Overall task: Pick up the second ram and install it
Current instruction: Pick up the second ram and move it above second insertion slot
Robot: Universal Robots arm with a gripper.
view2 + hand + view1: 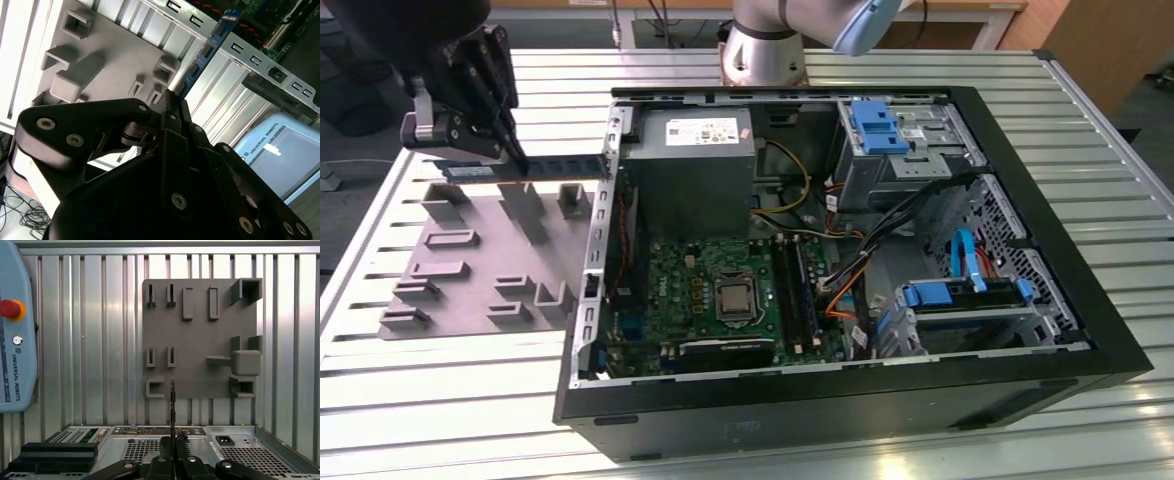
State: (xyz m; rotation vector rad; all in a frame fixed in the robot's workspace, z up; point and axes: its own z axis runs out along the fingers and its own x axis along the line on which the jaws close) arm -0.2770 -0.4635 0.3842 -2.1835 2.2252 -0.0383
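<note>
bluish-green and thin, the second ram (pixel 567 166) is clamped on edge between the closed fingers of the gripper (pixel 511 160). it hangs roughly level over the far edge of the grey plastic fixture (pixel 480 250), towards the worktop's (pixel 454 400) far corner on the exterior view's left. one end sits just beside the outer wall of the open computer case (pixel 854 385). the green motherboard (pixel 707 290) lies inside the case, well apart from the stick.
</note>
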